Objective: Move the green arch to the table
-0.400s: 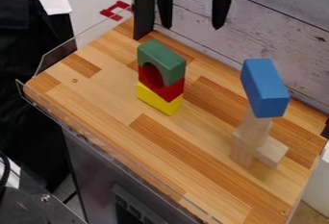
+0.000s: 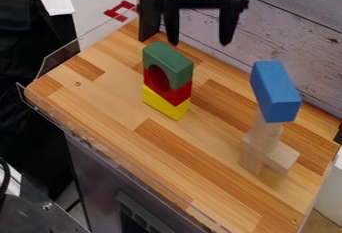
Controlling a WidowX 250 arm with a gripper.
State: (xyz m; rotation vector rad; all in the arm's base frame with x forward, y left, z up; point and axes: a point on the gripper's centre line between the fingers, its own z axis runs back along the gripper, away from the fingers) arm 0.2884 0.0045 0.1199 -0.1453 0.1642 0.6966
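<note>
The black gripper (image 2: 200,42) hangs at the top of the view, its two fingers spread apart with nothing between them. It is above and to the right of the green arch (image 2: 168,63), not touching it. The arch tops a small stack, resting on a red block (image 2: 177,95) with a curved hollow; a yellow block (image 2: 165,104) is at the bottom, on the wooden table (image 2: 133,147).
On the right, a blue block (image 2: 275,92) rests on a structure of plain wooden blocks (image 2: 267,144). A black post (image 2: 149,9) stands at the back edge, before a whitish plank wall (image 2: 294,37). A clear rim lines the table's left side.
The gripper has come down a little, its fingertips now lower in the view. The stack and the other blocks have stayed where they were.
</note>
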